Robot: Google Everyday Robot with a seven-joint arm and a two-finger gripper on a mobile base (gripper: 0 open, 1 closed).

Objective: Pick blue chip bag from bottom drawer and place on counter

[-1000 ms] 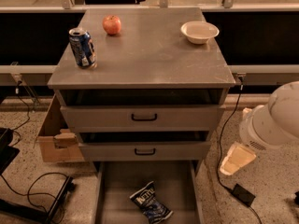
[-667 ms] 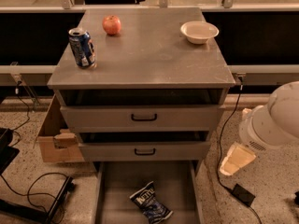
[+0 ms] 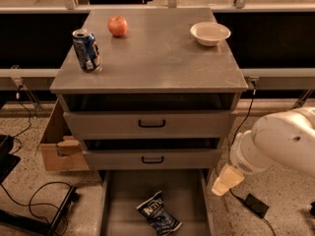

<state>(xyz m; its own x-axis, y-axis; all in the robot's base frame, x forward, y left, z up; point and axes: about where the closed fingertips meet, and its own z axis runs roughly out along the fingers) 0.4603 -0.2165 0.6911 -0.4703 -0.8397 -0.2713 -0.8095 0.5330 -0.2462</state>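
Observation:
The blue chip bag [image 3: 158, 213] lies crinkled on the floor of the open bottom drawer [image 3: 120, 200], near its front middle. The counter [image 3: 157, 58] is the grey top of the cabinet above. My white arm [image 3: 275, 141] comes in from the right. Its gripper [image 3: 226, 181] hangs beside the drawer's right edge, to the right of the bag, above it and apart from it. It holds nothing that I can see.
On the counter stand a blue soda can [image 3: 87, 50] at the left, a red apple [image 3: 117, 26] at the back and a white bowl [image 3: 210, 33] at the back right. Two upper drawers [image 3: 151, 124] are shut. A cardboard box [image 3: 59, 149] and cables [image 3: 39, 200] lie on the left floor.
My arm and gripper have moved a little left and down, closer to the right edge of the bottom drawer. The bag and the counter's things have not moved.

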